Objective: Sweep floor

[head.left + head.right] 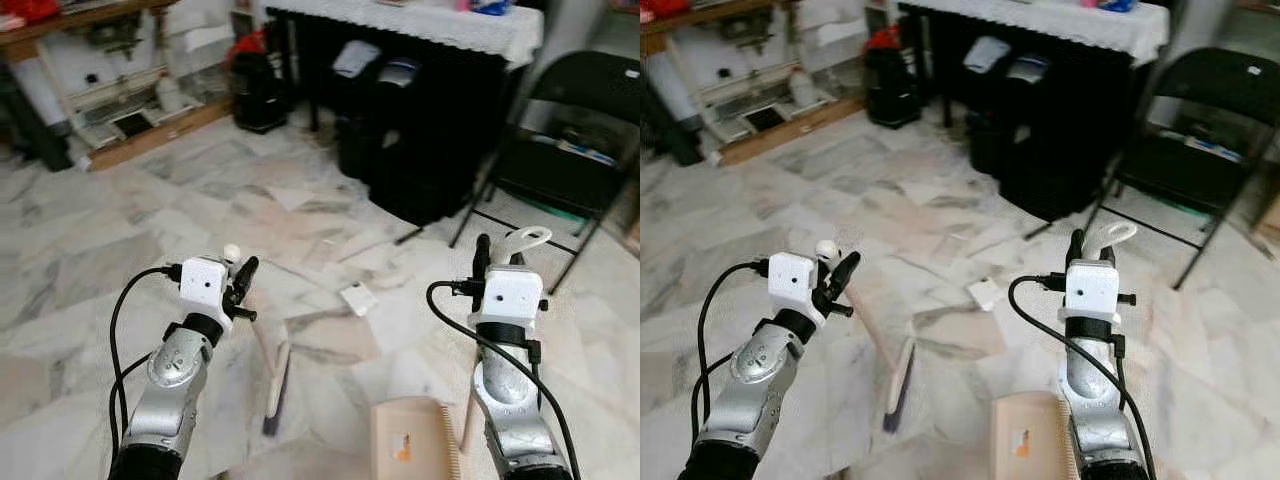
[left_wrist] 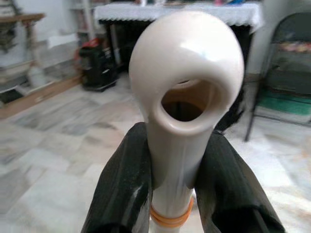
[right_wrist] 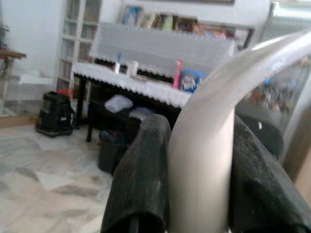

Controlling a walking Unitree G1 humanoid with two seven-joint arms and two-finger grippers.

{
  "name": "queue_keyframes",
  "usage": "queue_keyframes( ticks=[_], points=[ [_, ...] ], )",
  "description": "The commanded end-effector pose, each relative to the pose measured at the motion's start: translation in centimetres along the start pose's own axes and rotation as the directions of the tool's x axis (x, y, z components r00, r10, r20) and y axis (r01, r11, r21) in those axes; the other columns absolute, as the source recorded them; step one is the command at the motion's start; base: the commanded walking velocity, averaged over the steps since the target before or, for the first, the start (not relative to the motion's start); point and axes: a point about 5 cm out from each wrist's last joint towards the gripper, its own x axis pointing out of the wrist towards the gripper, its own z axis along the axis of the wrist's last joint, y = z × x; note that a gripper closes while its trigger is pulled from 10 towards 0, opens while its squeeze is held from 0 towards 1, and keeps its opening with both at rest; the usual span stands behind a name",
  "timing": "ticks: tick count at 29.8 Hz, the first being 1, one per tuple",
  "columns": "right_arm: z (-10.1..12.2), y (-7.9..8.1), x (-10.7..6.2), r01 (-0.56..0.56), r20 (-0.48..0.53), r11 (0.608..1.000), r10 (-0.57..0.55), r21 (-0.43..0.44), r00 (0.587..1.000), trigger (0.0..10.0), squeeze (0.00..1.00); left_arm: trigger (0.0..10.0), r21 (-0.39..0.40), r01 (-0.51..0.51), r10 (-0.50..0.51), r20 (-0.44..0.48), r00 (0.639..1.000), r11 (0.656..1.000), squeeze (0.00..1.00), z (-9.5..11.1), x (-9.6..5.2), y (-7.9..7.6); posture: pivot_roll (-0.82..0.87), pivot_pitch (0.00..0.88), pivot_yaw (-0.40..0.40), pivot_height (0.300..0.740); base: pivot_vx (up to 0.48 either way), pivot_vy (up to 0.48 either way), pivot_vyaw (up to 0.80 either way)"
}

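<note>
My left gripper [image 1: 240,272] is shut on the cream handle [image 2: 187,97] of a hand broom, just below the hanging hole at its end. The handle slants down to the broom head [image 1: 278,385], which rests on the marble floor. My right gripper [image 1: 497,250] is shut on the pale looped handle [image 1: 527,238] of a beige dustpan [image 1: 412,440] standing on the floor by that arm. In the right wrist view the black fingers [image 3: 143,170] clasp the curved handle [image 3: 201,160]. A white paper scrap [image 1: 358,298] lies on the floor between the two grippers.
A black folding chair [image 1: 590,90] stands at the right. A black table with a white lace cloth [image 1: 420,25] has dark bins [image 1: 400,160] under it ahead. A black bag [image 1: 258,90] and a low wooden shelf [image 1: 140,135] are at the back left.
</note>
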Motion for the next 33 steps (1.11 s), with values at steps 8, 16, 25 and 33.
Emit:
queue_keyframes(
  ticks=[8, 16, 25, 33],
  points=[
    [0.7, -2.2, 0.9, 0.121, 0.056, 0.992, -0.119, -0.04, 0.991, 10.0, 0.0, 10.0, 0.023, 0.01, -0.011, 0.041, 0.999, 1.0, 0.0, 1.0, 0.5, -0.3, -0.08, 0.041, 0.034, 0.74, 0.362, 0.0, 0.0],
    [0.6, -1.8, 0.5, 0.113, 0.043, 0.993, -0.112, -0.036, 0.993, 10.0, 0.0, 10.0, 0.024, 0.01, -0.011, 0.039, 0.999, 1.0, 0.0, 1.0, 0.5, -0.3, -0.08, 0.053, 0.037, 0.74, 0.376, 0.0, 0.0],
    [0.5, -1.3, 0.6, 0.075, 0.033, 0.995, -0.073, -0.066, 0.997, 10.0, 0.0, 10.0, 0.019, 0.018, -0.019, 0.035, 0.999, 1.0, 0.0, 0.9, 0.5, -0.4, -0.08, 0.063, 0.035, 0.74, 0.379, 0.0, 0.0],
    [0.3, -0.8, 0.6, 0.048, 0.01, 0.998, -0.047, -0.04, 0.999, 10.0, 0.0, 10.0, 0.02, 0.017, -0.017, 0.033, 0.999, 1.0, 0.0, 0.9, 0.6, -0.4, -0.08, 0.066, 0.034, 0.74, 0.377, 0.0, 0.42]
  ],
)
